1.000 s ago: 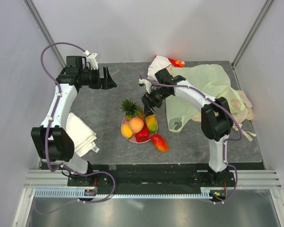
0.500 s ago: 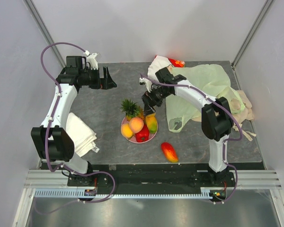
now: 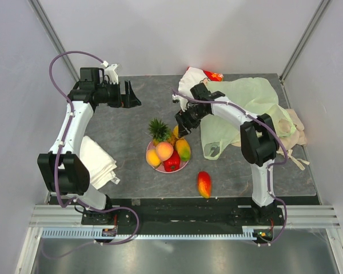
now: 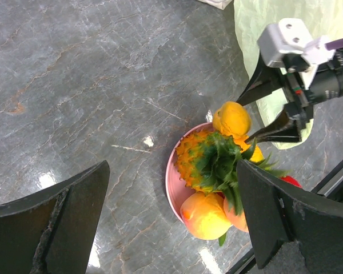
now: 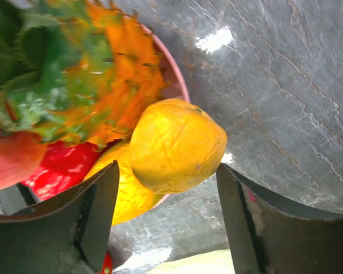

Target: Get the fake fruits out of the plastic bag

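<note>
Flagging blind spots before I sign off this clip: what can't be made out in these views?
Top view: whether the plastic bag holds any fruit; its crumpled folds and the right arm hide the inside.
Right wrist view: whether the right tool touches the orange; close-up blur hides the contact.
Top view: the printed pouch, partly under the right arm.

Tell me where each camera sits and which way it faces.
Top external: above and behind the bases, looking down on the table; left arm and right arm show whole.
Left wrist: over the table, looking down at the pink plate; left gripper frames the view.
Right wrist: close above the orange, the right gripper flanking it.
Shared: both wrist views show orange and pineapple.
</note>
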Controlling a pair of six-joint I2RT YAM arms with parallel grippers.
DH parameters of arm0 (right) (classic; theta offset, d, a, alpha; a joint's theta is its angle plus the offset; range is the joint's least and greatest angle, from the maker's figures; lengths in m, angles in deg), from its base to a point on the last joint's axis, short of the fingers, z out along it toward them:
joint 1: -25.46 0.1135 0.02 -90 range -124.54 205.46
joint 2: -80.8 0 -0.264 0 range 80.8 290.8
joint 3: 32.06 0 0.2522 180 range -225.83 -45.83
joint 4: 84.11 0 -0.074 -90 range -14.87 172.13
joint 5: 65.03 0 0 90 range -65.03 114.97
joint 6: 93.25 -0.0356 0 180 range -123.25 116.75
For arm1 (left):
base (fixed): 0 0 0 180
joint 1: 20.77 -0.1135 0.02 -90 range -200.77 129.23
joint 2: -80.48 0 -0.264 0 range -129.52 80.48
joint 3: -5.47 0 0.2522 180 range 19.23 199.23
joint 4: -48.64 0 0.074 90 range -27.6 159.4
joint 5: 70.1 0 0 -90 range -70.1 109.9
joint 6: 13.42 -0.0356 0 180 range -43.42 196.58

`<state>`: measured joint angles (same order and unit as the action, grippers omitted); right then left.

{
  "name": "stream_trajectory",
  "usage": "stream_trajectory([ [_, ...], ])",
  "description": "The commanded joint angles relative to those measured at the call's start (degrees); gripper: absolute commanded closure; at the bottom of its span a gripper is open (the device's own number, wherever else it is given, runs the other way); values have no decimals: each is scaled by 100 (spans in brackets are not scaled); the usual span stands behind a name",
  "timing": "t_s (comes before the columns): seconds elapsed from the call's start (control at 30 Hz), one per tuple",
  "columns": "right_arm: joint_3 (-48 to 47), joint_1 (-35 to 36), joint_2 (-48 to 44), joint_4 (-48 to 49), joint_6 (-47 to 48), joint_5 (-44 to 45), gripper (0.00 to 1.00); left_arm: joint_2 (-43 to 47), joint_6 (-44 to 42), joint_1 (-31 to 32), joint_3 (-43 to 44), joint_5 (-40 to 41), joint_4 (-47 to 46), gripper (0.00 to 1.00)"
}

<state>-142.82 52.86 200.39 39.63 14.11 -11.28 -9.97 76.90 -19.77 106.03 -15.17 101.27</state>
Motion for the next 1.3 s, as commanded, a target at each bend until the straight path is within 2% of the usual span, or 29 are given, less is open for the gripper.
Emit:
stream_trajectory([
  [0.0,-39,11,143,154,-110,319,25,28,-251,-12,38,-97,-117,1],
  [0.17,-39,-217,161,338,-418,470,15,-25,-251,-12,82,-114,-108,1],
  [0.27,-109,-313,56,357,-427,487,2,-51,-243,-11,108,-123,-108,1],
  [0.5,-14,-656,-549,321,-357,750,2,-104,-216,-12,153,-158,-99,1],
  [0.6,872,-797,-1488,890,-198,733,2,-86,-216,-12,196,-141,-82,1],
  [0.63,1449,-815,-2013,1145,-233,725,2,-86,-234,-12,214,-141,-82,1],
  [0.7,1752,-920,-2334,895,-85,541,2,-86,-242,-12,223,-141,-82,1],
  [0.73,1867,-999,-2483,640,20,1,2,-86,-243,-12,249,-114,-82,1],
  [0.77,1859,-1130,-2511,-76,187,-292,2,-86,-243,-12,258,-114,-82,1],
  [0.8,1790,-1149,-2493,-648,1093,-617,2,-95,-260,-12,267,-97,-73,1],
  [0.83,1597,-1114,-2389,-1785,1468,-829,2,-95,-260,-12,275,-88,-73,1],
  [0.93,1533,-860,-2343,-3320,2862,-631,5,-95,-278,-12,249,-70,-64,1],
  [1.1,2333,-166,-2826,-3449,3483,127,8,-130,-260,-12,196,-44,-55,1],
  [1.23,2824,64,-3590,-3573,5492,100,13,-69,-339,-12,153,35,15,1],
  [1.27,2922,64,-3792,-3555,6680,101,14,-25,-383,-12,118,44,24,1],
])
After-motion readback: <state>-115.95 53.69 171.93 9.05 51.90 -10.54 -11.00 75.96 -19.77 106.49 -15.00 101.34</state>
